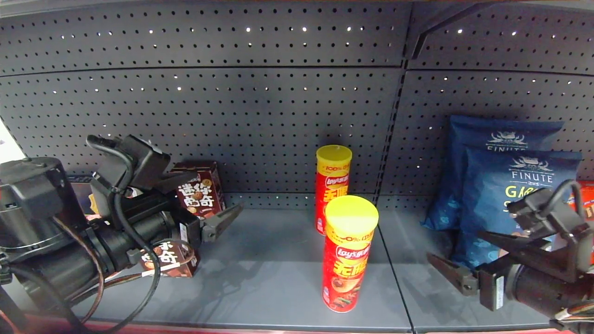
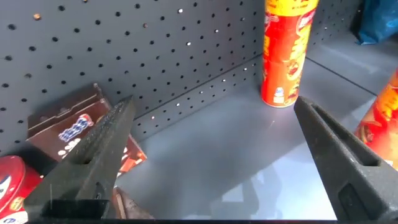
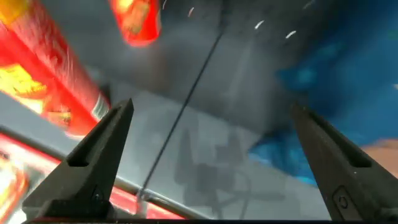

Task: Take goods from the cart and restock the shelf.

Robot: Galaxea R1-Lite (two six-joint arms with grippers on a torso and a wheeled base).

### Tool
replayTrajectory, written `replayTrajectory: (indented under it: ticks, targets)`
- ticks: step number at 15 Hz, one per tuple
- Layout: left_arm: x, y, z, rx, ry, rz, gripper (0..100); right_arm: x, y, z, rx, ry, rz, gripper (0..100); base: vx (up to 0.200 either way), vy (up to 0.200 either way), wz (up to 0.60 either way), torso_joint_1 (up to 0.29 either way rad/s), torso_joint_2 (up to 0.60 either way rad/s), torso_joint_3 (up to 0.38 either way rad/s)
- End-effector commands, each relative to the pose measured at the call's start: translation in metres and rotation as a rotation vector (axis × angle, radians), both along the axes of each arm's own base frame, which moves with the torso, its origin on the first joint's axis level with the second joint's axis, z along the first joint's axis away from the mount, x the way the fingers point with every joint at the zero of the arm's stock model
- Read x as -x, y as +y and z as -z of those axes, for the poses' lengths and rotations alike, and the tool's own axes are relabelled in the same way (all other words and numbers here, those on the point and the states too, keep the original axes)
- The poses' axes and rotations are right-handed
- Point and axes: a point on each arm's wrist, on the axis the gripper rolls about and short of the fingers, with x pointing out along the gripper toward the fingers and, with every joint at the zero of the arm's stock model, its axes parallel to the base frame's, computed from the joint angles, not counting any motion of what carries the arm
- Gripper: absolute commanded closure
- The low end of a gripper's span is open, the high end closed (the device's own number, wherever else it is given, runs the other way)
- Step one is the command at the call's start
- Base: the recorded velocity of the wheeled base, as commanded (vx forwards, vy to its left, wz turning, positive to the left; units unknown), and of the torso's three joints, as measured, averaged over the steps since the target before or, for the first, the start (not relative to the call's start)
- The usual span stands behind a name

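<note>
Near the front edge of the shelf (image 1: 260, 264), a tall chip can (image 1: 347, 260) risked toppling if the wide-open, empty right gripper (image 1: 457, 248) swung sideways.

Red yellow-lidded front can (image 1: 347, 260), matching rear can (image 1: 332, 185), both upright on grey shelf (image 1: 274, 278)
</note>
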Motion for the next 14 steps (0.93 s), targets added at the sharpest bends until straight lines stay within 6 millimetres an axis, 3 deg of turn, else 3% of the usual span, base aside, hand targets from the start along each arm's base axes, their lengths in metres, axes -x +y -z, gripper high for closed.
replayTrajectory:
  ticks: [1, 8, 14]
  targets:
    - [-0.003, -0.001, 0.003, -0.003, 0.011, 0.001, 0, -0.016, 0.019, 0.021, 0.066, 0.087, -0.025, 0, 0.000, 0.000, 0.00, 0.000, 0.00, 0.000]
    - [-0.010, -0.004, 0.008, -0.010, 0.028, 0.001, 0, -0.026, 0.045, 0.032, 0.080, 0.104, -0.082, 0, 0.000, 0.000, 0.00, 0.000, 0.00, 0.000]
    - [-0.016, -0.006, 0.012, -0.017, 0.041, 0.001, 0, -0.049, 0.065, 0.035, 0.077, 0.102, -0.085, 0, 0.000, 0.000, 0.00, 0.000, 0.00, 0.000]
